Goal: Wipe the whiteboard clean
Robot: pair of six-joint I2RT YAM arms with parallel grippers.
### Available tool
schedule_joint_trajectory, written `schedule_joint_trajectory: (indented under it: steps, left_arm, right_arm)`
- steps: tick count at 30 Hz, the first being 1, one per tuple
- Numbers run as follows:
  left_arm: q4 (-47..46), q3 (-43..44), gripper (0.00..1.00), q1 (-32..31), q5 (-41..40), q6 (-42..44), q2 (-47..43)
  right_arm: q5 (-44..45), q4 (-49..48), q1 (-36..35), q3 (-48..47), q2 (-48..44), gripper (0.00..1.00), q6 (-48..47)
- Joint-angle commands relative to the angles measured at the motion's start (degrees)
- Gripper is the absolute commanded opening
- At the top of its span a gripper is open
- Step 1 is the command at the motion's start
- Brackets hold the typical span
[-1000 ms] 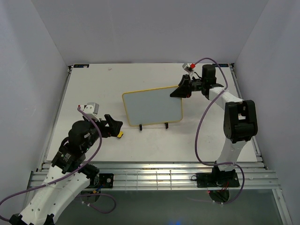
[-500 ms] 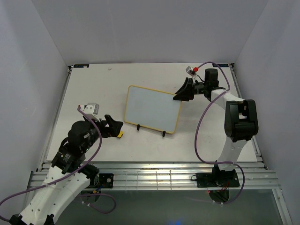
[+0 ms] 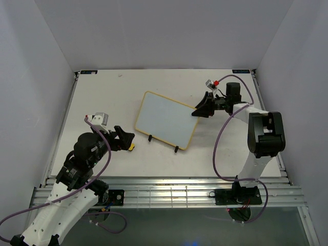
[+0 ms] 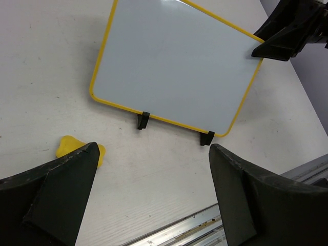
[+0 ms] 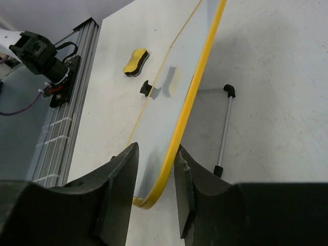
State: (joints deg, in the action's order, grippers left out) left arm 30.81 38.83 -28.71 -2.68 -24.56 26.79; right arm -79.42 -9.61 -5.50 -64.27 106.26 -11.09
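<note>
The whiteboard (image 3: 166, 120), plain white with a thin yellow frame, leans on a silver wire stand (image 3: 176, 148) mid-table, turned at an angle. It also shows in the left wrist view (image 4: 174, 66) and in the right wrist view (image 5: 169, 102). My right gripper (image 3: 202, 110) is at the board's right corner. Its jaws sit on either side of the yellow edge (image 5: 156, 148), opening. My left gripper (image 3: 124, 141) is open and empty (image 4: 154, 148), well above the table in front of the board. A yellow sponge eraser (image 3: 131, 147) lies beside its left finger (image 4: 77, 148).
The stand's rear wire leg (image 5: 225, 123) lies on the table behind the board. An aluminium rail (image 3: 164, 184) runs along the table's near edge. White walls enclose the left, back and right sides.
My right gripper has moved right and toward the near edge with the board's corner. The whiteboard has turned clockwise on its stand. The left arm and sponge have not moved.
</note>
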Motion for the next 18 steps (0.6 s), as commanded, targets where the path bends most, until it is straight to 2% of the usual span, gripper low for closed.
schedule_joint_trajectory:
  steps: [1, 3, 6, 10, 16, 18]
  left_arm:
    - [-1.28, -0.51, 0.98, -0.03, 0.74, 0.56, -0.59]
    - [-1.19, -0.42, 0.98, -0.12, 0.66, 0.65, -0.51]
    - [-1.28, -0.51, 0.98, -0.03, 0.66, 0.56, -0.94]
    - [-1.28, -0.51, 0.98, -0.03, 0.48, 0.56, -1.03]
    - [-1.28, -0.51, 0.98, -0.03, 0.48, 0.56, -1.47]
    - [-1.28, -0.6, 0.98, -0.03, 0.48, 0.56, -1.65]
  right_arm:
    - [-0.92, -1.2, 0.13, 2.48, -5.35, 0.41, -2.62]
    - [-0.83, -1.2, 0.22, 3.71, -6.84, 0.42, -2.71]
    - [-0.39, -1.29, 0.49, 5.03, -8.52, 0.5, -2.53]
    - [0.14, -1.29, 0.75, 6.17, -10.36, 0.66, -2.44]
    - [1.01, -1.03, 0.93, 6.52, -10.81, 0.67, -2.18]
    - [1.81, -0.59, 0.84, 6.79, -10.9, 0.72, -2.27]
